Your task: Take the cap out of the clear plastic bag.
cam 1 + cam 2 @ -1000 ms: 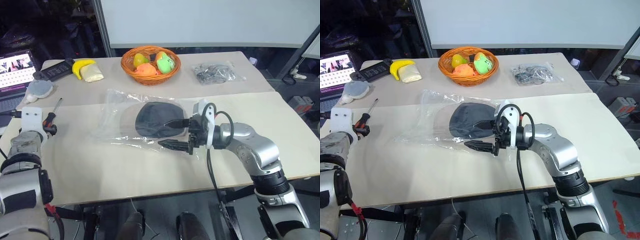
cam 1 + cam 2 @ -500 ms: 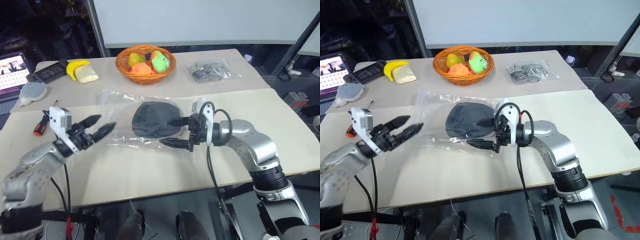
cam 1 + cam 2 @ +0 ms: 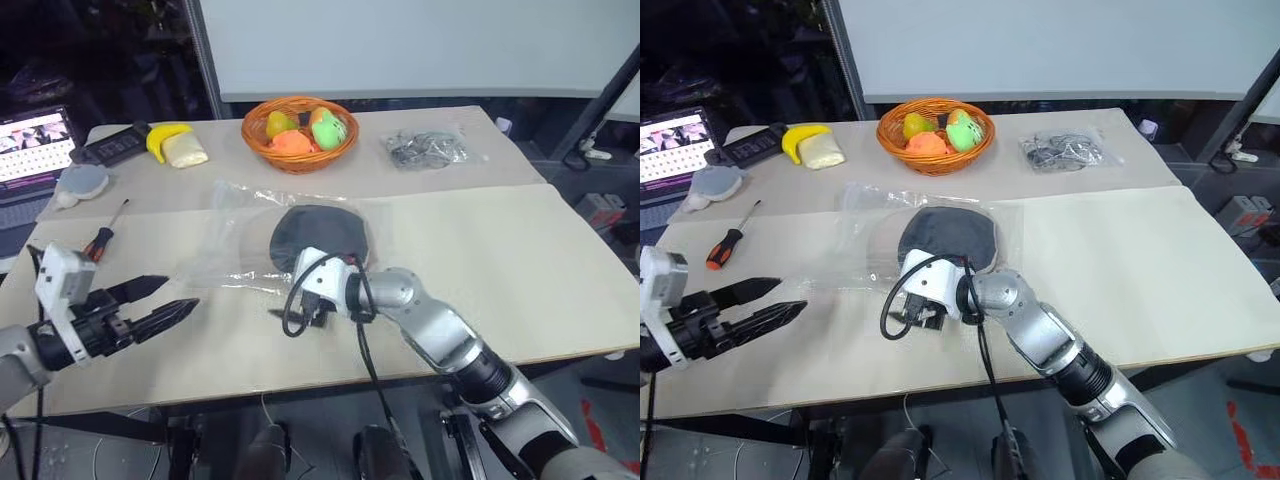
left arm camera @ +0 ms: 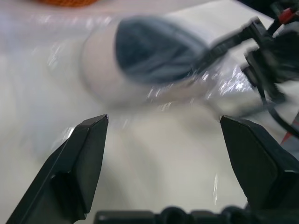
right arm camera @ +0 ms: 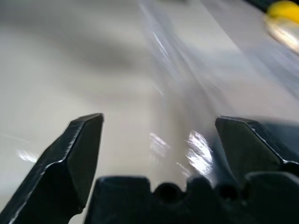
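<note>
The cap (image 3: 320,236) lies on the table as a dark oval with tan fabric at its left, inside the clear plastic bag (image 3: 235,245), which spreads wrinkled to the cap's left. My right gripper (image 5: 159,123) is open, low at the bag's near edge just in front of the cap, and glossy plastic runs between its fingers. My left gripper (image 3: 178,294) is open near the table's front left, pointing toward the bag's left end and apart from it. In the left wrist view the cap (image 4: 156,46) lies ahead between the open fingers.
An orange basket (image 3: 262,142) of fruit stands at the back. A small bag of grey items (image 3: 428,148) lies to its right. At the left are a banana (image 3: 165,134), a grey-blue lump (image 3: 80,180), a screwdriver (image 3: 102,238) and a laptop (image 3: 35,148).
My right gripper has swung left along the bag's near edge, rolled and dropped lower. My left arm has come in from the left with its gripper open.
</note>
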Robot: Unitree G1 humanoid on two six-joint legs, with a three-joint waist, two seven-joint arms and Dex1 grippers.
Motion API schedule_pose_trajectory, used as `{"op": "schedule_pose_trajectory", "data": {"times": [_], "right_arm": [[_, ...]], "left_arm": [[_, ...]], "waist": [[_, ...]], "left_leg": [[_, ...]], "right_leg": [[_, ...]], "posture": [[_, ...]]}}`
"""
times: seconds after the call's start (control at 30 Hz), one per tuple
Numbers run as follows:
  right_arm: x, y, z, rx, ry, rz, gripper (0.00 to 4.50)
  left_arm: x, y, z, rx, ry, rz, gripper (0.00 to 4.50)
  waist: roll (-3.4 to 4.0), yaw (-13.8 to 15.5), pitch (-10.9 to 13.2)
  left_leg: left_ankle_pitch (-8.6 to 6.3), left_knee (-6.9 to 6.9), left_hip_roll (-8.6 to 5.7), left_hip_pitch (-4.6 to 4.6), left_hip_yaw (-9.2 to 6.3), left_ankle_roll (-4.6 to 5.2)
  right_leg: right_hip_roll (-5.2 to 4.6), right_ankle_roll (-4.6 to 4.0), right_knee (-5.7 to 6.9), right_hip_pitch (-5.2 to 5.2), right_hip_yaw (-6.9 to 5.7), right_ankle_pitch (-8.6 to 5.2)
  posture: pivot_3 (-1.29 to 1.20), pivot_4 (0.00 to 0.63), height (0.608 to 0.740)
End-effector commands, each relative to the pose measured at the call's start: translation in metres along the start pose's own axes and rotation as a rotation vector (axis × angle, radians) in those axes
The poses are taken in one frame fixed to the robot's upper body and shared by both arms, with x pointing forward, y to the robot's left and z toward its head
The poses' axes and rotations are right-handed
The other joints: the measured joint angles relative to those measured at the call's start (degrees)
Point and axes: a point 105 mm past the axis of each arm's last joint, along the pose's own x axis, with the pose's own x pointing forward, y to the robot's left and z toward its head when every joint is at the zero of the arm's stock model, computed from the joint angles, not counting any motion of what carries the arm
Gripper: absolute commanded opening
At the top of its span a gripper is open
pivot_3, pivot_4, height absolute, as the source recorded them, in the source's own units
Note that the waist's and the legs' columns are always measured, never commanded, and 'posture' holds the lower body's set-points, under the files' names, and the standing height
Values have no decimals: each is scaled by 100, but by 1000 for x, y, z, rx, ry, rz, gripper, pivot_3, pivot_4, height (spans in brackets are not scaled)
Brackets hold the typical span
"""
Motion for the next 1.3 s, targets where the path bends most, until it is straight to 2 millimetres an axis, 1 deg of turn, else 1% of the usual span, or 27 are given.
{"op": "schedule_pose_trajectory", "data": {"times": [0.03, 0.1, 0.17, 0.3, 0.37, 0.43, 0.5, 0.6, 0.67, 0.73, 0.77, 0.83, 0.87, 0.9, 1.03, 1.13, 1.23, 1.3], "right_arm": [[6, -15, 23, -233, -61, -133, 4500], [13, -5, 23, -280, -59, -120, 4500], [19, 1, 15, -338, -24, -117, 4500], [26, 2, -9, -395, 82, -134, 4500], [26, 4, -15, -334, 99, -122, 4500], [25, 4, -21, -291, 124, -124, 4500], [24, 3, -27, -281, 151, -127, 4500], [21, -4, -37, -286, 205, -162, 4500], [16, -21, -57, -313, 305, -244, 4500], [12, -32, -72, -337, 365, -290, 4500], [11, -34, -76, -326, 376, -299, 4500], [10, -36, -79, -326, 375, -309, 4500], [10, -36, -79, -331, 370, -312, 3981], [11, -35, -78, -340, 361, -305, 3811], [13, -32, -77, -387, 341, -280, 2412], [13, -31, -81, -404, 348, -262, 1493], [11, -33, -84, -472, 342, -239, 477], [6, -39, -89, -590, 323, -209, 477]], "left_arm": [[-9, -2, 0, 8, -13, -5, 4101], [-8, -4, 1, 3, -28, -15, 4101], [-6, -7, 1, 17, -32, -33, 4101], [-2, -14, -4, 80, 21, -66, 4101], [0, -7, -1, 201, 16, -7, 4101], [4, -18, -7, 367, 56, -27, 4101], [6, -34, -11, 410, 69, -94, 4101], [7, -46, -10, 424, 56, -133, 4101], [9, -51, -10, 421, 50, -147, 4101], [10, -51, -10, 410, 44, -143, 4101], [11, -50, -10, 406, 41, -137, 4101], [12, -47, -11, 394, 38, -124, 4101], [12, -46, -11, 391, 38, -120, 4164], [12, -44, -12, 391, 39, -117, 4164], [14, -44, -13, 387, 41, -117, 4164], [16, -42, -13, 383, 38, -112, 4164], [18, -41, -14, 379, 38, -110, 4164], [19, -41, -15, 378, 37, -110, 4164]], "waist": [[-1, 10, -1], [-3, 10, -2], [-4, -8, -2], [-4, -11, -2], [-4, 6, -2], [-5, -4, -3], [-5, -16, -3], [-5, -14, -3], [-5, 2, -3], [-4, 18, -3], [-4, 26, -3], [-6, 46, -4], [-6, 51, -4], [-6, 56, -4], [-6, 47, -4], [-7, 26, -4], [-7, 7, -4], [-6, 8, -4]], "left_leg": [[0, -1, 2, -2, 0, -1], [-7, -2, 14, -2, 1, -10], [-12, -2, 21, -2, 2, -19], [-15, -2, 24, -2, 6, -24], [-15, -2, 24, -2, 7, -24], [-15, -3, 31, -1, 7, -25], [-17, -5, 37, -2, 13, -27], [-18, -6, 47, -1, 21, -29], [-19, -6, 55, 1, 21, -29], [-18, -5, 60, 10, 21, -29], [-18, -2, 62, 14, 21, -29], [-18, 0, 64, 29, 22, -29], [-18, -1, 66, 41, 23, -29], [-18, -1, 66, 44, 23, -29], [-18, -3, 68, 34, 25, -29], [-18, -6, 70, 20, 27, -28], [-19, -9, 74, 19, 29, -29], [-19, -9, 73, 19, 29, -30]], "right_leg": [[0, -1, -1, -2, 1, 0], [4, -5, -7, 0, 1, 0], [10, -7, -11, 1, 1, 0], [13, -12, -20, 3, 2, 3], [13, -14, -24, 6, 1, 4], [20, -18, -28, 8, 1, 7], [21, -25, -38, 9, 1, 11], [24, -27, -43, 8, 3, 14], [32, -31, -43, 9, 1, 16], [38, -34, -43, 15, 0, 18], [40, -35, -43, 19, 0, 19], [40, -35, -44, 23, -3, 19], [40, -34, -49, 26, -4, 18], [40, -35, -51, 28, -4, 18], [43, -35, -56, 28, -3, 21], [48, -37, -57, 26, -1, 23], [53, -38, -59, 26, 1, 24], [54, -38, -60, 26, 1, 24]], "posture": [[0, 150, 740], [0, 150, 740], [0, 150, 740], [0, 150, 740], [0, 150, 740], [0, 150, 740], [0, 150, 740], [0, 150, 740], [0, 150, 740], [0, 150, 740], [0, 150, 740], [0, 150, 740], [0, 150, 740], [0, 150, 740], [0, 150, 740], [0, 150, 740], [0, 150, 740], [0, 150, 740]]}}
